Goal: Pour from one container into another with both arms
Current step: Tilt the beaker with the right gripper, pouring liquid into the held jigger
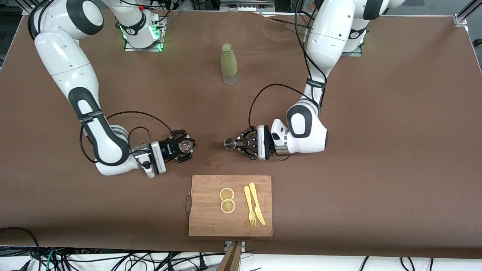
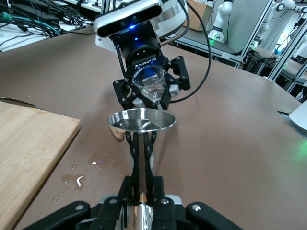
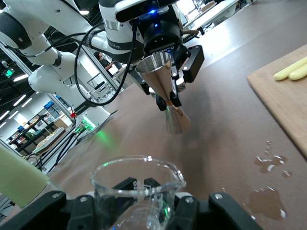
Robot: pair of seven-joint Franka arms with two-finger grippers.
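My left gripper (image 1: pixel 236 144) is shut on a steel jigger (image 1: pixel 229 143), pinched at its narrow waist, cup mouth up and low over the table. From the left wrist the jigger (image 2: pixel 141 123) rises from my left gripper (image 2: pixel 142 160). My right gripper (image 1: pixel 180 146) is shut on a small clear glass beaker (image 1: pixel 185 145), held upright facing the jigger with a gap between them. The beaker (image 3: pixel 138 179) fills the near part of the right wrist view, in my right gripper (image 3: pixel 139 191), with the jigger (image 3: pixel 163 76) past it. The left wrist view shows the beaker (image 2: pixel 152 82) too.
Small water puddles (image 1: pixel 209 164) lie on the brown table between the grippers and the wooden cutting board (image 1: pixel 205 222), which carries two lemon slices (image 1: pixel 227 200), a yellow fork (image 1: pixel 249 205) and knife (image 1: pixel 257 203). A green bottle (image 1: pixel 229 64) stands farther from the front camera.
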